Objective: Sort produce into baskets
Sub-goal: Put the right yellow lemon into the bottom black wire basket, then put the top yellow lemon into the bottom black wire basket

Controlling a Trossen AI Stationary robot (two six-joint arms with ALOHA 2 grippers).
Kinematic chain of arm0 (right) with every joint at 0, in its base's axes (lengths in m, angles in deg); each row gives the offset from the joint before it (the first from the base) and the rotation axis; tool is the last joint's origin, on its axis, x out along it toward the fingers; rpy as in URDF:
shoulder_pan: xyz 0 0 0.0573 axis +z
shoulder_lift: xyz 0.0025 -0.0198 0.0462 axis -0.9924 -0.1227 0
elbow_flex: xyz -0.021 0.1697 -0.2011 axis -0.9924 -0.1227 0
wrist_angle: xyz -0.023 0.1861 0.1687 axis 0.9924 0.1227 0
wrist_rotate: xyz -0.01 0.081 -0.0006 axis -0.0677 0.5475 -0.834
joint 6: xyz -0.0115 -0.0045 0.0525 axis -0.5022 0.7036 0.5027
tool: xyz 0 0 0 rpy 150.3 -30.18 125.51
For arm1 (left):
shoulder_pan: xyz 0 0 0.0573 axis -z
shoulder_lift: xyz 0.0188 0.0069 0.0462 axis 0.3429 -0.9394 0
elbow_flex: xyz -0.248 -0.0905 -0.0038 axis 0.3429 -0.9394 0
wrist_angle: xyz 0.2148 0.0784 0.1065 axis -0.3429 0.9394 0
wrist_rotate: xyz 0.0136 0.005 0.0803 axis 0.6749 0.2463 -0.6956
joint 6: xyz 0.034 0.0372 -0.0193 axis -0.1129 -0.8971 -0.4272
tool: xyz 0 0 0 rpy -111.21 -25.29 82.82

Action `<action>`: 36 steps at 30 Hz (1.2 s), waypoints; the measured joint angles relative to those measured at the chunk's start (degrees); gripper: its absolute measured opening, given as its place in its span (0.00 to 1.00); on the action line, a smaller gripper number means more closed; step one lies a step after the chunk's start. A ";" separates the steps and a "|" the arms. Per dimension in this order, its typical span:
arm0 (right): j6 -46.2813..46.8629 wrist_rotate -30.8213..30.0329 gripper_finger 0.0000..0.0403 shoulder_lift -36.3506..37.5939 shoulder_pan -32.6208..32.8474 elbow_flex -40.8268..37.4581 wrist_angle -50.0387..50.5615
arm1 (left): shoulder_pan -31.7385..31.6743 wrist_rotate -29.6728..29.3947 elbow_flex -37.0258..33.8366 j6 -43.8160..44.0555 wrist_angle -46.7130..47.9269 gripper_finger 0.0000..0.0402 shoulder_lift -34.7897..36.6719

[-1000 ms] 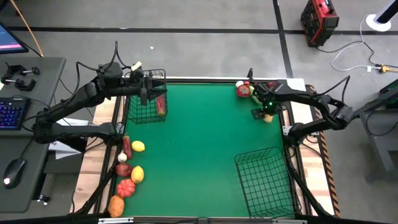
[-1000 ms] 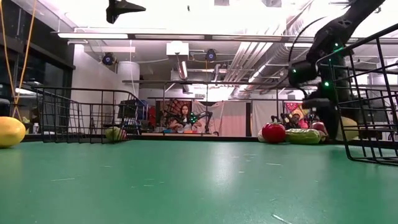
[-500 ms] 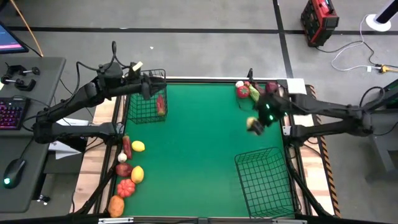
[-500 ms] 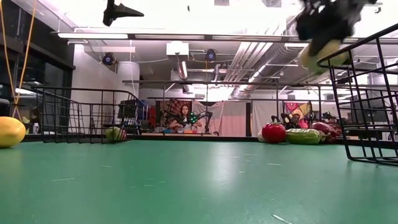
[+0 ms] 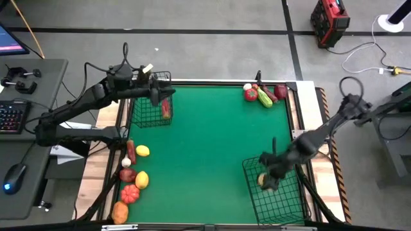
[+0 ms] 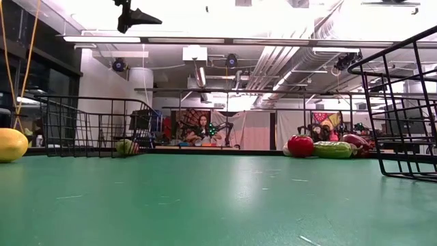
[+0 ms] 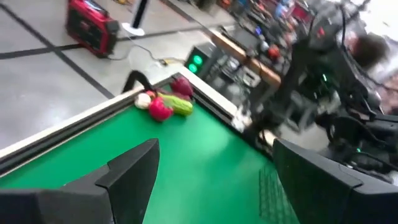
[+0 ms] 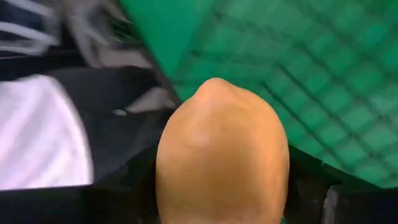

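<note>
Far left, off the table: keyboard [image 5: 13,117] and mouse [image 5: 14,178] on a grey desk.

L side of mat [image 5: 205,141]: loose row of produce along the edge – red piece [image 5: 131,151], lemon [image 5: 142,151], dark red one [image 5: 128,174], yellow one [image 5: 142,179], red tomato [image 5: 130,193], orange one [image 5: 120,212] nearest the front corner. Low view shows one yellow fruit [image 6: 11,145] at frame edge, cut off.

Back L corner: small basket [image 5: 152,102] w/ a red item [image 5: 166,108] inside, seen thru the mesh. Left gripper [image 5: 154,92] hangs over this basket's rim; wrist view shows its fingers [image 7: 127,174] wide apart, nothing between them.

Back R corner: cluster of red tomato [image 5: 250,94], green veg [image 5: 264,99], dark red piece [image 5: 280,91], touching or nearly so; same group in left wrist view [image 7: 165,106], and in low view [image 6: 321,147].

Front R: big basket [image 5: 276,186], far left corner only in low view [image 6: 403,109]. Right gripper [image 5: 266,178] is down over its back-left part, arm partly blocking the mesh. It's clamped on a yellow-orange fruit [image 8: 221,155], which fills the wrist view; mesh and mat beyond. From above just a sliver of the fruit [image 5: 261,180] shows by the gripper. Fruit is held clear of basket floor.

Person [image 6: 203,130] far back in the room, small, hard to make out.
</note>
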 joint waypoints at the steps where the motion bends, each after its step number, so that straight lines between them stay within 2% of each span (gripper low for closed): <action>1: 2.01 1.15 0.58 -2.32 0.76 0.47 0.02 | 0.02 1.43 0.00 -1.10 0.70 0.75 0.05; 6: 8.57 9.61 0.68 -12.89 1.05 4.42 4.77 | 0.02 8.78 0.00 -7.23 6.48 0.75 0.61; 12: 11.59 6.72 0.69 -20.50 1.03 14.01 17.40 | 0.11 15.05 0.00 -13.41 16.45 0.75 0.87; 18: 10.98 5.81 0.70 -22.12 1.01 18.39 18.42 | 1.19 15.24 0.00 -13.50 19.19 0.75 0.96; 27: 8.74 6.00 0.70 -21.71 1.60 18.92 20.55 | 8.16 14.74 0.00 -10.76 17.30 0.75 1.20; 36: 6.27 1.89 0.70 -21.71 3.61 18.94 20.66 | 13.63 8.21 0.00 -1.87 11.08 0.75 1.18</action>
